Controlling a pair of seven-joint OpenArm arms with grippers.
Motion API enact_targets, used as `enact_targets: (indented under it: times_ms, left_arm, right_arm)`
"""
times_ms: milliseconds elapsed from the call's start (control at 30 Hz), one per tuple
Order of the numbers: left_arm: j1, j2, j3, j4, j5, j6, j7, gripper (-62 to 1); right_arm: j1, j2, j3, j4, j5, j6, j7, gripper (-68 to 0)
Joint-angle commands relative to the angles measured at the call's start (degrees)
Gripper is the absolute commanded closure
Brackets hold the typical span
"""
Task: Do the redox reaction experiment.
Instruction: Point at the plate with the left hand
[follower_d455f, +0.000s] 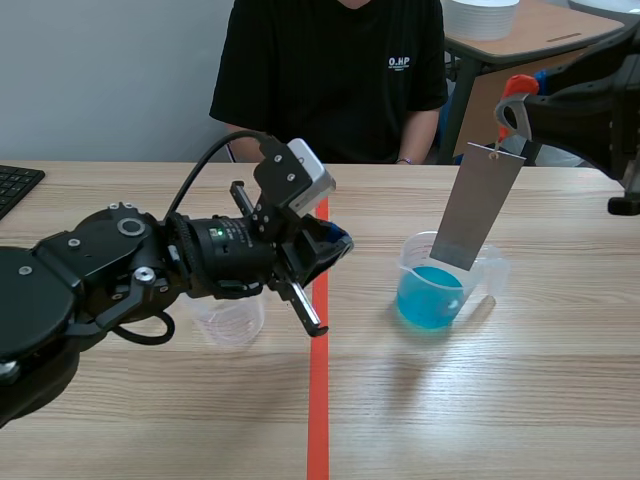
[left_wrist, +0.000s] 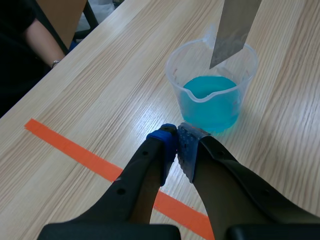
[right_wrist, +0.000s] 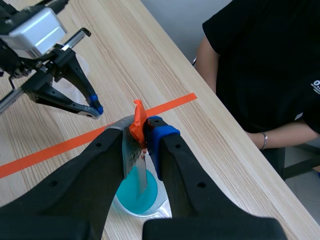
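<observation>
Between the right claw's (right_wrist: 142, 132) pinching fingers sits an orange tab (right_wrist: 139, 120) carrying a metal strip (follower_d455f: 480, 205), its lower end in the cup's (follower_d455f: 486, 278) mouth, seemingly just above the blue liquid (follower_d455f: 428, 298). Best lower it straight, clear of the wall. The left claw (left_wrist: 177, 142), pressed together on nothing, sits near the cup.

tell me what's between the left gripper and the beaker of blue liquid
Only bare table separates the shut left gripper from the beaker, seen best in the left wrist view; the orange tape passes under the gripper, not ahead of it.
</observation>
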Motion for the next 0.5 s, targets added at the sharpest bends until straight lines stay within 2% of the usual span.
enact_targets:
  times_ms: [0,333,467]
  left_arm:
    - [-1.6,1.51,0.79,0.07,-0.55,0.2,-0.76,-4.5]
    - [-6.23,7.63,4.13,-7.61,-0.42,2.32,-1.03,-4.5]
    - [-7.34,9.62,5.01,-9.75,0.9,3.15,-1.22,-4.5]
  right_arm:
    - [1.14,0.79,-0.28,0.68,0.44,0.31,0.87,-1.3]
    - [1.14,0.79,-0.28,0.68,0.44,0.31,0.87,-1.3]
    - [1.14,0.79,-0.28,0.68,0.44,0.31,0.85,-1.3]
